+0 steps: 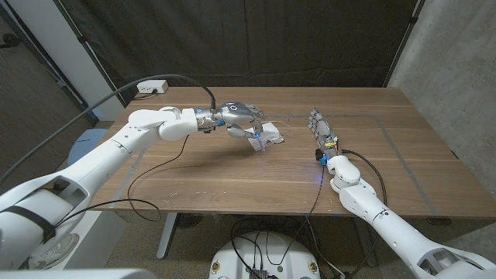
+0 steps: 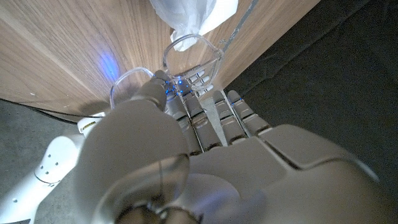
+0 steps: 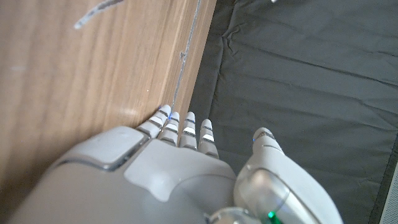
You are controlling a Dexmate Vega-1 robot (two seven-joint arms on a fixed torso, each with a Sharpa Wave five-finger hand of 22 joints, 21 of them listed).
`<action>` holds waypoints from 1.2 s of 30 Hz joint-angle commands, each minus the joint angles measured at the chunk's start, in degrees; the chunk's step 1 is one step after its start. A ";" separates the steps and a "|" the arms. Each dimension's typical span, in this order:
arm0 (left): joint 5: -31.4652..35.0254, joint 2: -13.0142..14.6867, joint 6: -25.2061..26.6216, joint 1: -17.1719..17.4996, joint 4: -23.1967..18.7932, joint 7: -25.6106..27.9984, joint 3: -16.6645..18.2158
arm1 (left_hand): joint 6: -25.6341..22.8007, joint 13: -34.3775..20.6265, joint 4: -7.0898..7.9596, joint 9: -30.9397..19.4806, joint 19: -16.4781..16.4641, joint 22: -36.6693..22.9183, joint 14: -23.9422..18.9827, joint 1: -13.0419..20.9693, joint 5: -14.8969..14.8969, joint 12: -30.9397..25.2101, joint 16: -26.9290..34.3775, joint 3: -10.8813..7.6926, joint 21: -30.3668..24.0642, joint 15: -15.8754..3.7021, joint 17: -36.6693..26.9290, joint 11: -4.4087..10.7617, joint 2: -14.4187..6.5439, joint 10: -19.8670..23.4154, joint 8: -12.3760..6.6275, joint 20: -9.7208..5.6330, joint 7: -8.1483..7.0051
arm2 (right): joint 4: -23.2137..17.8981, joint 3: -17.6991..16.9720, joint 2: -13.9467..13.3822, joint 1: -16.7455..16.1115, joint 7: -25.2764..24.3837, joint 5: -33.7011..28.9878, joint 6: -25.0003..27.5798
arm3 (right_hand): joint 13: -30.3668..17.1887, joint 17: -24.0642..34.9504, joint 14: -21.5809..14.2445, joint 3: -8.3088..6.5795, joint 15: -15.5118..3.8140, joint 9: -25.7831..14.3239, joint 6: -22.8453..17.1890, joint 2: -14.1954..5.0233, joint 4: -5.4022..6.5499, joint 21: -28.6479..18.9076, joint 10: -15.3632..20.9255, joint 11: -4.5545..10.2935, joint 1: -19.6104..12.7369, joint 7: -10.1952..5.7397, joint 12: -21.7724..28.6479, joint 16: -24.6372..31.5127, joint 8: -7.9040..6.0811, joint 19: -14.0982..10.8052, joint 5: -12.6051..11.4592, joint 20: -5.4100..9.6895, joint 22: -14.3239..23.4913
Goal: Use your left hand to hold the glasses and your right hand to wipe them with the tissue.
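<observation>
The clear-framed glasses (image 2: 188, 53) are held up above the table's middle, just over a crumpled white tissue (image 2: 194, 15). My left hand (image 1: 242, 116) holds them from the left, and its thumb and fingertips (image 2: 198, 79) close around the bridge between the two lenses. In the head view the tissue (image 1: 271, 136) shows just to the right of those fingertips, and the glasses (image 1: 259, 140) are only faintly visible there. My right hand (image 1: 318, 125) stands upright on its edge to the right of the tissue, a short way off, with its fingers (image 3: 180, 127) straight and nothing in it.
A white power strip (image 1: 151, 87) sits at the table's back left corner. A black cable (image 1: 152, 172) loops over the wood in front of my left arm. Thin tape lines (image 1: 399, 151) mark a rectangle on the tabletop. A dark curtain hangs behind the table.
</observation>
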State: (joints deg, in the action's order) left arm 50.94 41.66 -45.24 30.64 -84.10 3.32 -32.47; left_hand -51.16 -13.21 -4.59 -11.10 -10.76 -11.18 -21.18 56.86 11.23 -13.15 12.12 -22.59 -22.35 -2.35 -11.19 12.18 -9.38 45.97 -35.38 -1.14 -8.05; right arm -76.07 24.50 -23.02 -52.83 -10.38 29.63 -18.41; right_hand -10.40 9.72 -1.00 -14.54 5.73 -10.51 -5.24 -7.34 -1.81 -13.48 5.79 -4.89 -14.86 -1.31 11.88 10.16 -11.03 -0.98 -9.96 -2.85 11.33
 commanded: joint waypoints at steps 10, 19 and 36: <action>-7.18 0.55 10.72 10.82 -7.23 9.82 8.26 | -6.59 -0.30 0.34 -0.39 -0.74 -0.22 -0.88 0.71 -0.28 -0.40 -0.43 -1.22 -0.36 -9.54 0.01 0.01 0.51 0.84 -1.39 0.09 6.03 | -6.27 0.40 -2.76 -1.93 -1.74 -2.12 2.44 | -0.10 0.15 -0.05 -0.09 0.37 -0.11 -0.32 -0.30 -0.28 0.30 0.45 0.22 0.00 0.05 0.18 0.15 0.01 -0.11 -0.24 -0.30 0.31; -11.24 -1.81 14.16 14.39 -8.07 14.51 11.55 | -6.69 -0.41 0.33 -0.57 -0.67 -0.21 -1.33 0.72 -0.42 -0.48 -0.43 -1.53 -0.38 -9.48 0.05 -0.01 0.65 1.38 -1.54 0.29 6.38 | -9.74 1.89 -4.66 -1.51 -3.22 -5.42 6.26 | -0.10 0.13 -0.15 -0.23 -0.20 -0.10 -0.72 -0.10 -0.68 0.32 0.89 0.74 -0.46 -0.31 0.32 0.17 -0.12 -0.17 -0.23 0.43 0.29; -22.26 -4.74 15.89 18.50 -8.28 15.54 15.44 | -6.72 -0.56 0.23 -0.95 -0.74 -0.25 -2.08 0.90 -0.63 -0.45 -0.41 -2.18 -0.53 -9.50 0.08 -0.06 0.64 1.88 -1.81 0.73 6.77 | -18.91 6.41 -9.37 -0.16 -6.87 -17.97 14.57 | -0.10 0.12 -0.41 -0.44 -0.41 -0.10 -1.21 0.33 -1.64 0.37 1.19 0.90 -1.49 -0.25 0.33 0.21 -0.18 -0.31 -0.22 0.30 0.22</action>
State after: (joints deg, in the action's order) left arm 37.29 38.62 -31.36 46.25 -91.93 17.47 -19.66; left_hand -51.27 -13.46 -4.74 -11.81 -11.36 -11.34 -22.52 57.69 10.75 -13.35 11.65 -23.84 -22.39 -2.45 -10.91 12.17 -8.53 47.17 -35.71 -0.71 -8.15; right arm -87.49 27.45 -28.66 -53.96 -15.07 19.38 -8.83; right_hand -10.40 9.72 -1.16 -14.96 5.55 -10.51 -5.98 -7.22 -3.03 -13.12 6.64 -4.04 -15.60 -1.63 11.88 10.16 -11.03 -1.19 -9.96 -2.65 11.32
